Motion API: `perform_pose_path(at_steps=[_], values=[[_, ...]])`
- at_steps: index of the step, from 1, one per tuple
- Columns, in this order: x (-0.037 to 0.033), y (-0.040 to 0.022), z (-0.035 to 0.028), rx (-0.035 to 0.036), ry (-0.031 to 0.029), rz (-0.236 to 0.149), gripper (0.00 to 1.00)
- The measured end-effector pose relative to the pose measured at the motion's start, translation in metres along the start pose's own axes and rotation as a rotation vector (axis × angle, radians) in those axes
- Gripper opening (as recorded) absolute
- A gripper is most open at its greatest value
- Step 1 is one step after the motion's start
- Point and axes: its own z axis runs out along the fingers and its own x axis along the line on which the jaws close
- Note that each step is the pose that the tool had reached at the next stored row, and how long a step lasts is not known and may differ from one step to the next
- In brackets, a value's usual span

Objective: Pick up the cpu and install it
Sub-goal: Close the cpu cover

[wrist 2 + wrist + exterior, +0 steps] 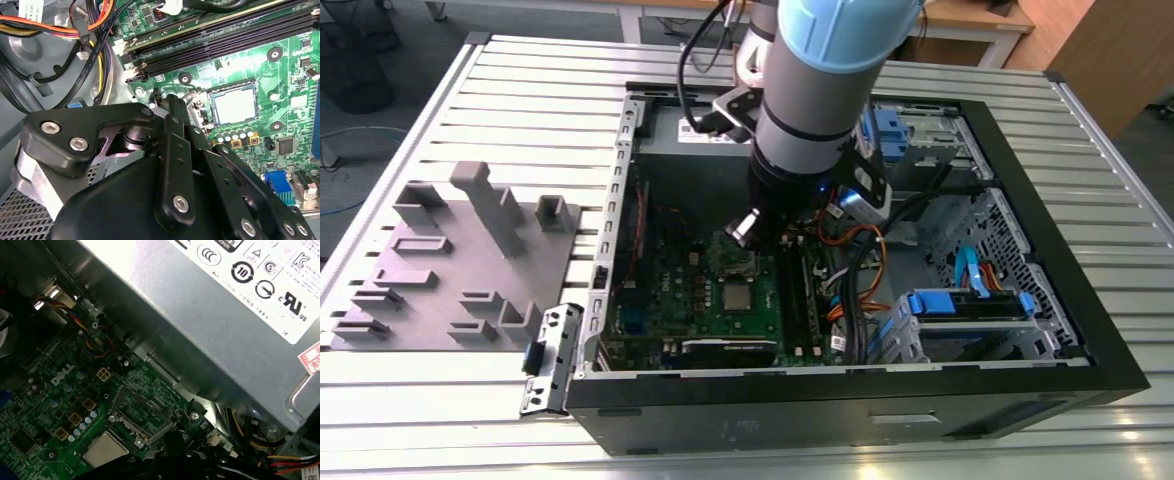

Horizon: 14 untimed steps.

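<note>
Inside the open computer case (1041,330), the arm reaches down over the green motherboard (674,290), and its gripper (747,228) hangs just above the board. The gripper is clenched shut, and nothing shows in its grasp.

In the exterior view, the cpu (738,297) lies at about 6 o'clock from the gripper, near it but apart from it. It sits flat in its socket, silver-grey top up. The socket's hinged metal load plate (740,263) stands raised between the gripper and the cpu.

In the second wrist view, the gripper's (170,102) black linkages are in the foreground. The cpu (233,106) rests square in the metal-framed socket on the motherboard (280,65), and the long dark memory slots (225,40) run beside it.

In the first wrist view, the cpu (105,449) lies beside the raised load plate (142,412). The grey, labelled side of the power supply (210,315) is beyond the motherboard (65,405).

In the exterior view:
- The power supply (680,125) sits at the case's 12 o'clock end.
- Orange and black cables (854,240) hang at about 3 o'clock from the gripper.
- A blue drive caddy (967,303) sits at about 4 o'clock from the gripper.
- A grey plastic tray (454,260) lies on the slatted metal table (520,90), at 9 o'clock from the case and well apart from the gripper.
</note>
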Motion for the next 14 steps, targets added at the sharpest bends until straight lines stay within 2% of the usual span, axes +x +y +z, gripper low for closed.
perform_pose_path(at_steps=[14], values=[[0.0024,-0.0063,-0.0007,-0.0010,0.0018,-0.011,0.11]])
